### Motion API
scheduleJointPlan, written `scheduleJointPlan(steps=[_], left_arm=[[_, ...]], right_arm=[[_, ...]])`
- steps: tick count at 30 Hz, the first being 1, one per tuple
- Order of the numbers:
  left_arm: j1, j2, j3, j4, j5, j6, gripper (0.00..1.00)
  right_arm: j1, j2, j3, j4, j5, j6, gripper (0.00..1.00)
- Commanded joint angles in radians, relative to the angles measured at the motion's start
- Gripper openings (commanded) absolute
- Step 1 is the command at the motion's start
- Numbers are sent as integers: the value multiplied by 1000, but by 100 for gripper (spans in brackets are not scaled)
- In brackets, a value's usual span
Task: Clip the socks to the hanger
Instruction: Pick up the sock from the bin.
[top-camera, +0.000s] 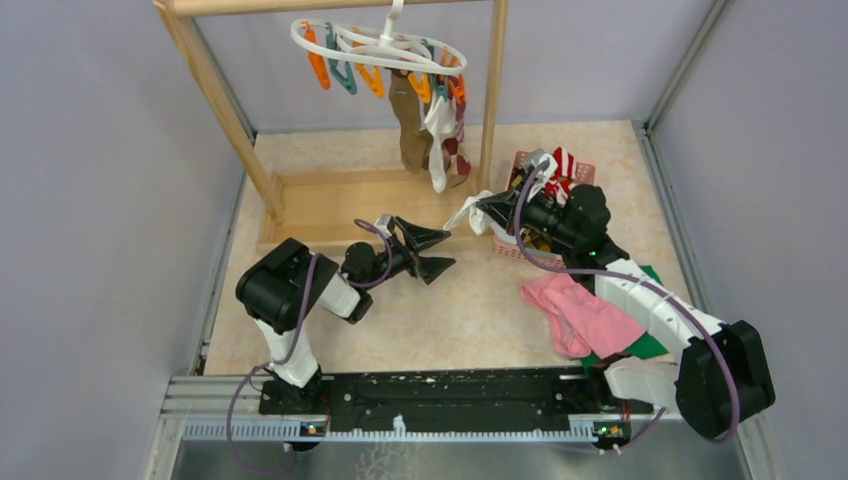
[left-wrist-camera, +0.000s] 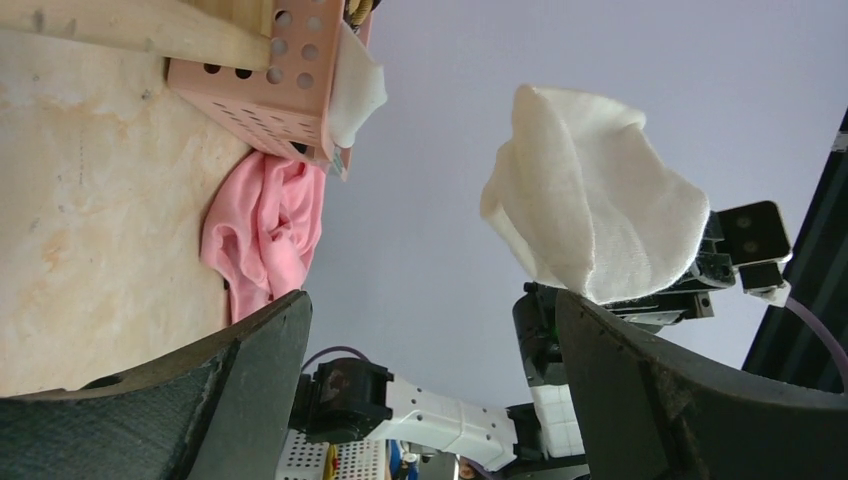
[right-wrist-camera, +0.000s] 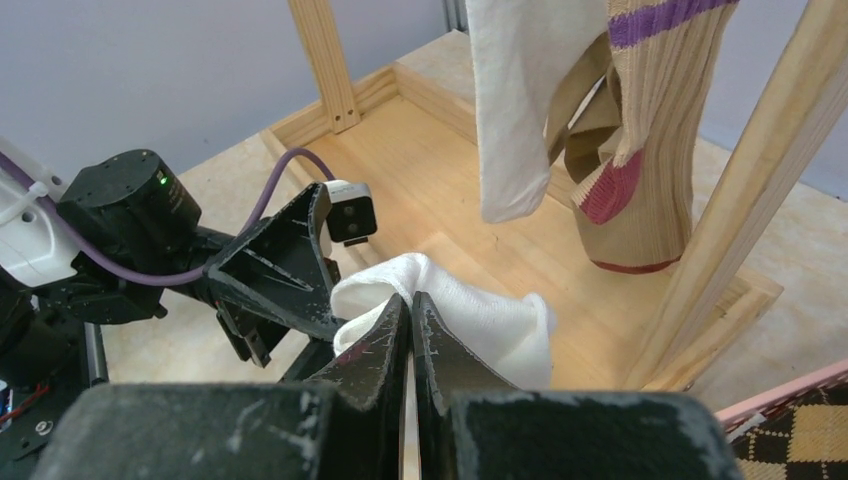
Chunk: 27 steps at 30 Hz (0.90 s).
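Left tool (top-camera: 448, 250) spread wide; right tool (top-camera: 482, 206) pinched shut, seemingly opposite.

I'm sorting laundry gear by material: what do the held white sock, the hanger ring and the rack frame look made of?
White sock: soft knit fabric, likely cotton; fuzzy textured surface. Hanger: smooth moulded plastic, white, slightly glossy. Rack frame: pale wood, matte, visible grain.

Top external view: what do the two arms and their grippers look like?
The left arm and right arm have black joint housings, white link shells and loose purple cables. The left gripper and right gripper have broad black wedge-shaped fingers, scuffed pale at the edges.
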Motion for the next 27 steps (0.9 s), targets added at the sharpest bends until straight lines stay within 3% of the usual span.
scheduleJointPlan(steps=[1, 27], left_arm=[[2, -13, 6, 369, -54, -56, 95], [2, -119, -32, 351, -123, -24, 87]], right_arm=[[14, 10, -13, 58, 1, -31, 0], [22, 8, -61, 62, 47, -42, 0]])
